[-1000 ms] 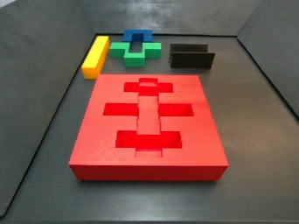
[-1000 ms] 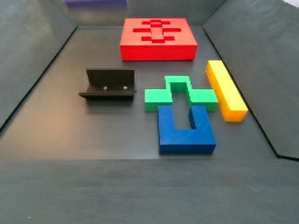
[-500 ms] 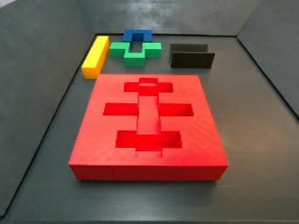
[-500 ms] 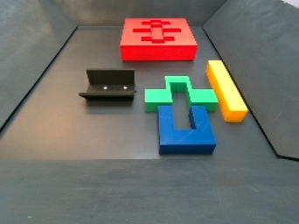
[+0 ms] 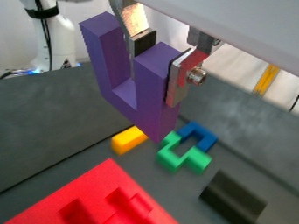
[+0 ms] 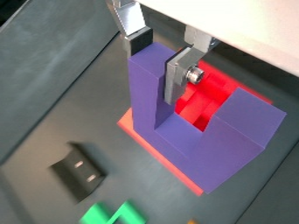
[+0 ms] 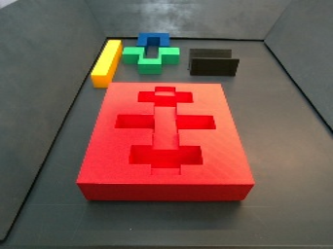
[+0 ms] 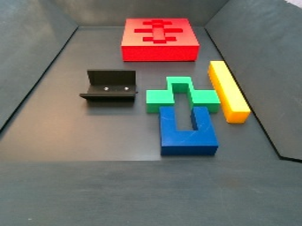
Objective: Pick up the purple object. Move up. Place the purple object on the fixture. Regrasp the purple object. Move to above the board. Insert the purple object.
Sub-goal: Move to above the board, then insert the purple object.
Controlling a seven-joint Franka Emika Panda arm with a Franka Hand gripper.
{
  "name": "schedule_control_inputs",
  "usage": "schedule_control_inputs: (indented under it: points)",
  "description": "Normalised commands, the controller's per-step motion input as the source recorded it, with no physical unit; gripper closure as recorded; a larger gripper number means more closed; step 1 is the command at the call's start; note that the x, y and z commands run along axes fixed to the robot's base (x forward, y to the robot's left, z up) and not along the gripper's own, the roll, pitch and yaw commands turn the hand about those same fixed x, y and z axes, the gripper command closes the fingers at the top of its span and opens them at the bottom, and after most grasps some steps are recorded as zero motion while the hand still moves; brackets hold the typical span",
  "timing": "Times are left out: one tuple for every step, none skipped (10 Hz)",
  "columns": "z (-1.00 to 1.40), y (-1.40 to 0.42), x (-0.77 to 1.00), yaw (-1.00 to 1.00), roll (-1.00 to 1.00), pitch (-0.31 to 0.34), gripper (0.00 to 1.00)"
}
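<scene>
Dark floor lies far beneath the tool (image 5: 158,59), clamped on one prong of the purple object (image 5: 126,74).

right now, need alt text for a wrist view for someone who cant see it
In a wrist view, the gripper holds the purple object by one prong, high above the dark floor. Below lie the board, the green-and-blue block, the yellow bar and the fixture.

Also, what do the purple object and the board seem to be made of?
The purple object, held between the fingers of the hand above the floor, looks like matte plastic: uniform colour, no shine. The board looks like similar red plastic with a slightly satin top; possibly printed, but that cannot be told.
</scene>
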Motion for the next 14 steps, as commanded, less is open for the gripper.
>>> schedule_control_inputs:
  points:
    - [0.03, -0.03, -0.06, 0.00, -1.00, -0.053, 1.00]
    - [0.01, 0.01, -0.08, -0.01, -1.00, -0.095, 1.00]
    - [0.01, 0.04, -0.07, -0.01, -0.84, -0.094, 1.00]
    - [0.01, 0.03, -0.07, -0.01, -0.61, -0.084, 1.00]
    - [0.00, 0.02, -0.05, -0.01, -0.41, -0.065, 1.00]
    - [0.00, 0.01, -0.03, -0.01, -0.23, -0.032, 1.00]
    - [-0.02, 0.00, 0.00, 0.00, 0.00, 0.000, 1.00]
    - [-0.06, -0.09, 0.30, -0.04, -0.03, -0.083, 1.00]
    - [-0.20, -0.40, 0.53, 0.00, -0.04, -0.184, 1.00]
    - [-0.41, -0.77, 0.55, 0.12, 0.07, -0.134, 1.00]
    - [-0.39, -0.77, 0.53, 0.14, 0.07, -0.136, 1.00]
    - [-0.38, -0.78, 0.53, 0.13, 0.07, -0.140, 1.00]
    - [-0.36, -0.77, 0.51, 0.16, 0.07, -0.150, 1.00]
    - [-0.40, -0.76, 0.47, 0.17, 0.08, -0.129, 1.00]
